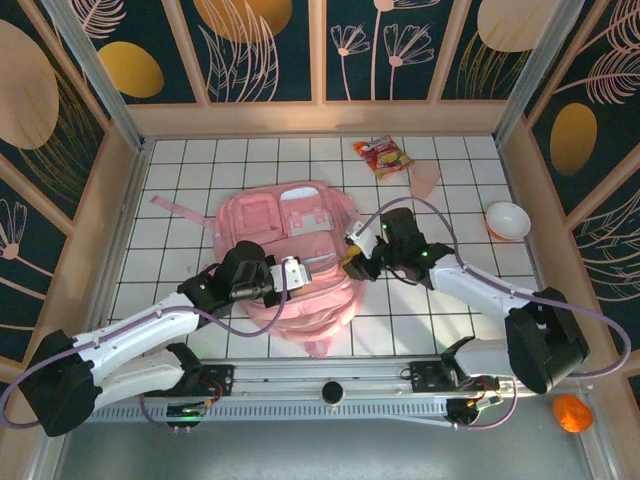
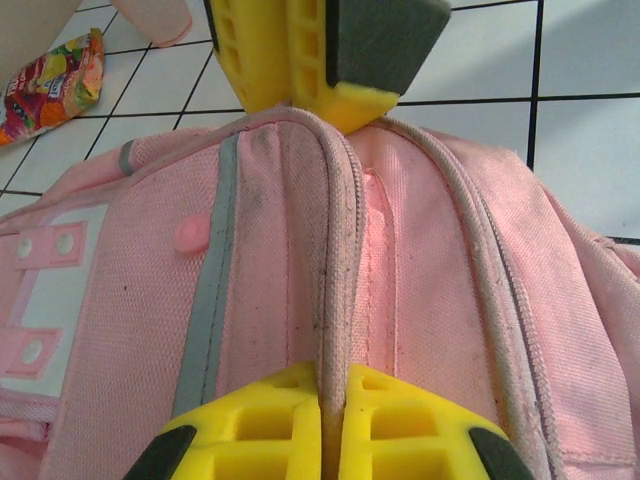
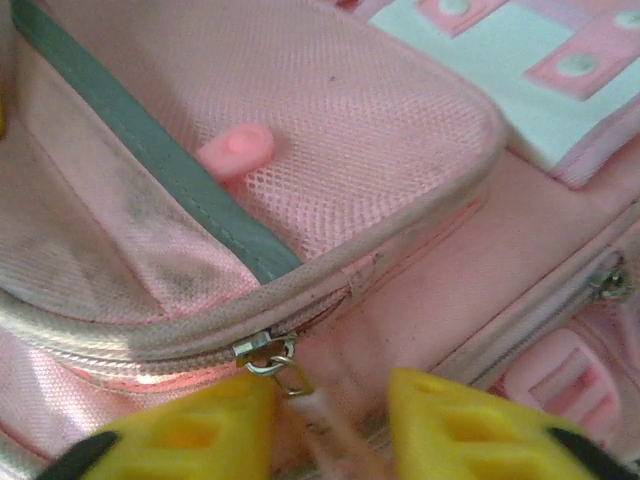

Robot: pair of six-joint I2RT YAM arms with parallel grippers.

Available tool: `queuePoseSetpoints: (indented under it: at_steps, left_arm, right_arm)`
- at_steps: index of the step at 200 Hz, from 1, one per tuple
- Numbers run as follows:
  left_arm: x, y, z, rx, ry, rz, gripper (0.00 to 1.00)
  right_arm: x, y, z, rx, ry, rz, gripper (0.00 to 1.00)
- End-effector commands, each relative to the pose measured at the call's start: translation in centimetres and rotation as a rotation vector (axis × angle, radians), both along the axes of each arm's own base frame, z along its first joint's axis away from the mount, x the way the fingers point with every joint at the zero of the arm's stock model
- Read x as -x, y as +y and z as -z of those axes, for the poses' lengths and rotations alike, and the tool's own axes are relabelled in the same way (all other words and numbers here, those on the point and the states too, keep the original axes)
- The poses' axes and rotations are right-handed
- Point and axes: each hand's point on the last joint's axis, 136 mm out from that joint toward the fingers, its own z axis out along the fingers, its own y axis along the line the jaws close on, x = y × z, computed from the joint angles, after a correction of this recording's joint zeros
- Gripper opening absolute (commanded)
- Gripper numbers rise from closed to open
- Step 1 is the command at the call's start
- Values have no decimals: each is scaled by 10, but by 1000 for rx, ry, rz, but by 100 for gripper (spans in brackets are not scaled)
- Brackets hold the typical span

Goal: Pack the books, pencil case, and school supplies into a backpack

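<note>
Reaching inward, left claw (image 2: pixel 322 405) pinches backpack (image 2: pixel 430 280) seam; right claw (image 3: pixel 335 405) gapes open.

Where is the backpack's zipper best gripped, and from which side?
Grip the thin pink pull cord hanging from the metal slider; the slider itself lies flat against the backpack. Come from the side below the zip line in the right wrist view, since the cord trails that way, between the open fingers of the right gripper.
</note>
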Motion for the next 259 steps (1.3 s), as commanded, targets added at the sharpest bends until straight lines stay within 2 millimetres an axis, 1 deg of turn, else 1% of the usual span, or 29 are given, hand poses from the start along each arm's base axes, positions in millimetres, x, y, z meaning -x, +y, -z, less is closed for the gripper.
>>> queuePoseSetpoints:
  at_steps: [1,15,21,40,52,54,56,69,93,106,117,123,133,139,152,162,177,188,200,212,219,232,236,241,259]
  left_arm:
    - [-2,-10,-30,87,-82,42,0]
    - [0,-10,-30,87,-78,49,0]
    - [1,-10,-30,85,-76,55,0]
    - [6,-11,-28,81,-63,82,0]
    - [10,-12,-27,78,-53,101,0]
    - [10,-12,-26,75,-51,104,0]
    - [11,-11,-26,73,-48,106,0]
    - [15,-12,-23,68,-34,124,0]
    - [19,-11,-22,69,-21,141,0]
    - [17,-10,-22,70,-20,121,0]
    - [11,-8,-23,81,-18,76,0]
    - [5,-7,-25,92,-19,34,5]
    - [-6,-4,-27,109,-22,-45,18]
    - [-14,0,-27,113,-27,-101,24]
    - [-34,9,-26,104,-42,-236,24]
    - [-50,17,-21,78,-52,-333,20]
    - [-62,20,-13,46,-51,-400,18]
    - [-68,17,-12,60,-49,-415,21]
    - [-69,9,-17,100,-41,-403,30]
    - [-70,4,-25,143,-28,-403,43]
    - [-70,3,-29,161,-15,-405,49]
    - [-69,2,-38,199,24,-426,61]
    - [-69,2,-41,213,41,-437,64]
    - [-68,2,-45,237,69,-451,66]
    - [-61,2,-58,322,170,-488,76]
  right_arm:
    - [-3,8,-2,-15,-21,-30,20]
    - [-16,5,-2,-1,-42,24,4]
    - [-23,3,-3,4,-51,52,0]
    - [-42,-4,-7,-11,-72,134,0]
    - [-50,-2,-12,-33,-82,167,0]
    - [-57,-9,-14,-36,-85,195,0]
    - [-61,-11,-15,-39,-86,209,0]
    - [-75,-19,-17,-49,-86,268,0]
    - [-101,-34,-13,-26,-63,379,0]
    - [-108,-39,-12,-15,-52,418,0]
    - [-110,-41,-14,-22,-51,441,0]
    - [-112,-43,-15,-26,-51,456,0]
    - [-113,-45,-18,-32,-53,478,0]
    - [-114,-48,-19,-32,-53,500,0]
    - [-116,-55,-20,-32,-53,551,0]
    - [-115,-61,-20,-33,-54,593,0]
    - [-110,-66,-19,-39,-45,616,0]
    - [-104,-66,-16,-34,-18,612,0]
    - [-98,-69,-14,-26,12,625,0]
    - [-92,-72,-15,-27,34,637,0]
    - [-87,-73,-19,-35,44,636,9]
    - [-78,-74,-29,-54,64,639,30]
    - [-74,-75,-34,-61,67,637,34]
    - [-70,-75,-39,-68,72,633,37]
    - [-57,-79,-63,-105,77,650,39]
